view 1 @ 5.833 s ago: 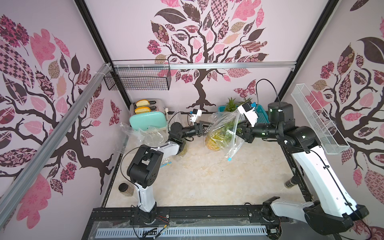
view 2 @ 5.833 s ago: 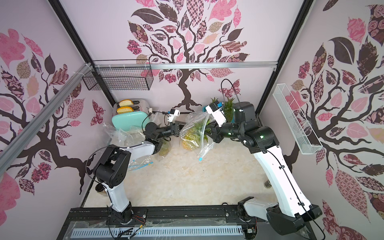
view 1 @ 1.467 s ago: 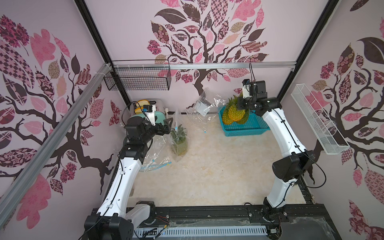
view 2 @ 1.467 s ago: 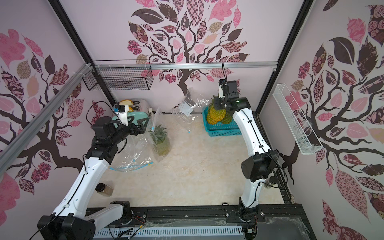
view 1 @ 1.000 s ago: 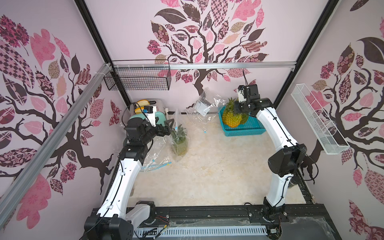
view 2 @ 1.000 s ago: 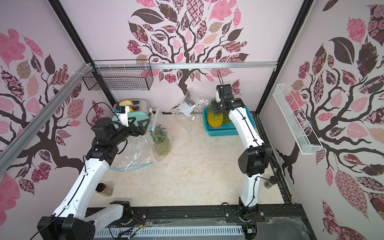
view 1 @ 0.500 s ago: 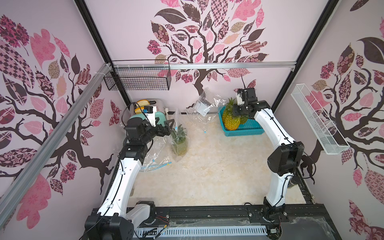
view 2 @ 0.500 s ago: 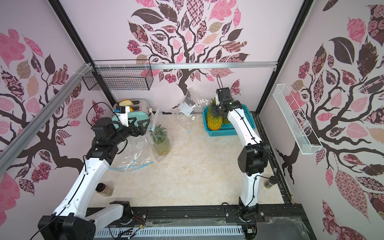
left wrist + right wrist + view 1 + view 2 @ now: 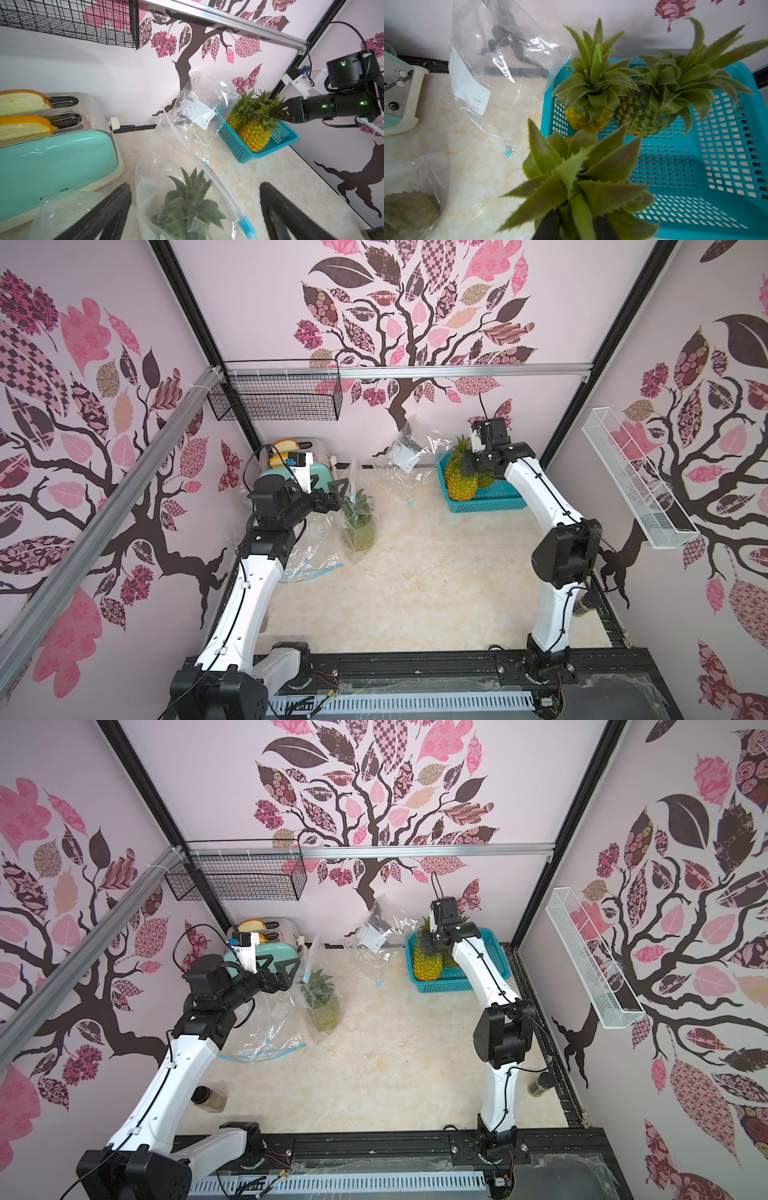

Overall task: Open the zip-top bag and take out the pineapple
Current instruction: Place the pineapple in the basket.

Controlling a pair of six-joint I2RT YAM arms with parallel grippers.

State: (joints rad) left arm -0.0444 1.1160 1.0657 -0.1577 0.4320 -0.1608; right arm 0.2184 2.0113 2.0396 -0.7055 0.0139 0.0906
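**R HAND SETTING PINEAPPLE AT BASKET; L HAND IDLE**

R hand [image 9: 276, 113] is clenching the pineapple [image 9: 460, 485] by its crown, keeping it upright at the basket [image 9: 490, 504] corner, clear of two other pineapples [image 9: 593, 91] inside. Base contact w/ basket: cannot tell. L hand [image 9: 332, 483] is gaping, released, well apart from basket, facing a bagged pineapple [image 9: 358, 526], prob. next. Empty zip-top bag [image 9: 409, 456] is leaning just beside basket.

Both top views high overhead, facing down — wrist views low, close, both catching the basket [image 9: 232, 141].
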